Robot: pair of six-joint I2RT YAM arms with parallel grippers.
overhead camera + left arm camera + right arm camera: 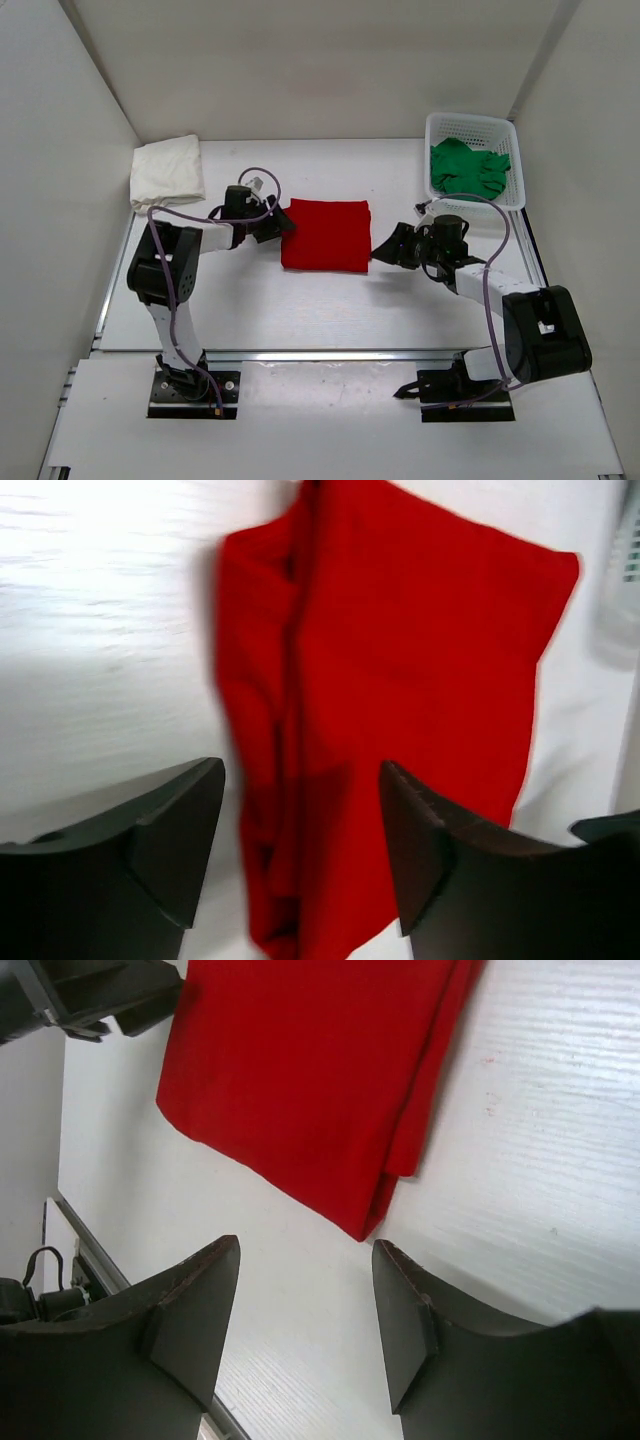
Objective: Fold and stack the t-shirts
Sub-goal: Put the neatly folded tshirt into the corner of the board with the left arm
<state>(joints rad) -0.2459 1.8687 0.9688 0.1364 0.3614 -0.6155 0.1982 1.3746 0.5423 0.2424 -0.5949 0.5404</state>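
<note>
A folded red t-shirt (pixel 326 234) lies flat mid-table, also seen from the left wrist as red cloth (pixel 400 670) and from the right wrist as a red folded slab (pixel 310 1070). My left gripper (pixel 283 222) is open at its left edge, with the jaws straddling the cloth edge (pixel 300 830) and not pinching it. Just off the shirt's right corner my right gripper (pixel 382 248) stands open over bare table (pixel 305 1300). A folded white t-shirt (pixel 167 172) rests at the back left. A crumpled green t-shirt (pixel 468 168) sits in the basket.
A white mesh basket (pixel 470 128) stands at the back right, close behind the right arm. White walls enclose the table on three sides. Cables loop over both arms. The left gripper's body (pixel 90 995) shows at the top left of the right wrist view.
</note>
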